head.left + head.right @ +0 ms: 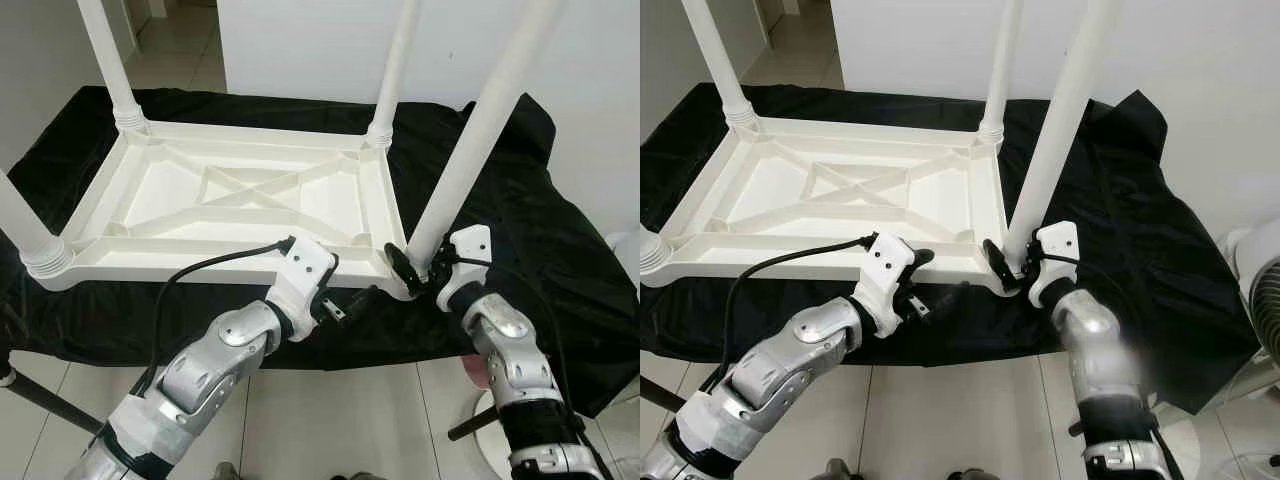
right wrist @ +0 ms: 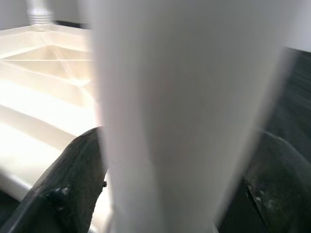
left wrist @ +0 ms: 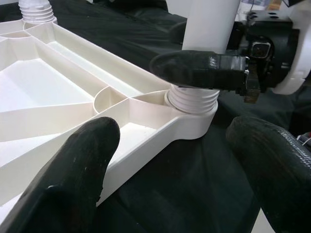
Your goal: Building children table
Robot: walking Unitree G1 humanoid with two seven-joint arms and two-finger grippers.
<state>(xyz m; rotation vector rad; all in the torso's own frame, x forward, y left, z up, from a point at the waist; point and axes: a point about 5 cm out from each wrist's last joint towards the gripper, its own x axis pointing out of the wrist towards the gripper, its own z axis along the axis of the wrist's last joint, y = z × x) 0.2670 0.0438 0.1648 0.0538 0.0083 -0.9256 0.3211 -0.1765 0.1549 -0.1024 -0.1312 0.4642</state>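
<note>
Head camera first: the white plastic children's table top (image 1: 240, 195) lies upside down, ribbed underside up, on a worktop draped in black cloth (image 1: 520, 220). Four white tapered legs stand up from its corner sockets, and the near-right white plastic leg (image 1: 470, 140) leans a bit to the right. The right hand (image 1: 422, 268) is at that leg's base, one black finger on each side of it, but it's open around the leg just above the socket. The left hand (image 1: 352, 300) sits just in front of the table top's near edge, close to the same corner, with a black cable (image 1: 200, 268) looping back over its wrist.

Left wrist camera: the left hand's two black fingers (image 3: 73, 179) are spread well apart with nothing between them, the near one just beside the rim. Past them is the corner socket with the ridged collar (image 3: 192, 99) of the leg in it, and a finger of the right hand lies across it.

Right wrist camera: the leg is blurry and close, with a black finger (image 2: 73, 189) on each side, not gripping it.
</note>
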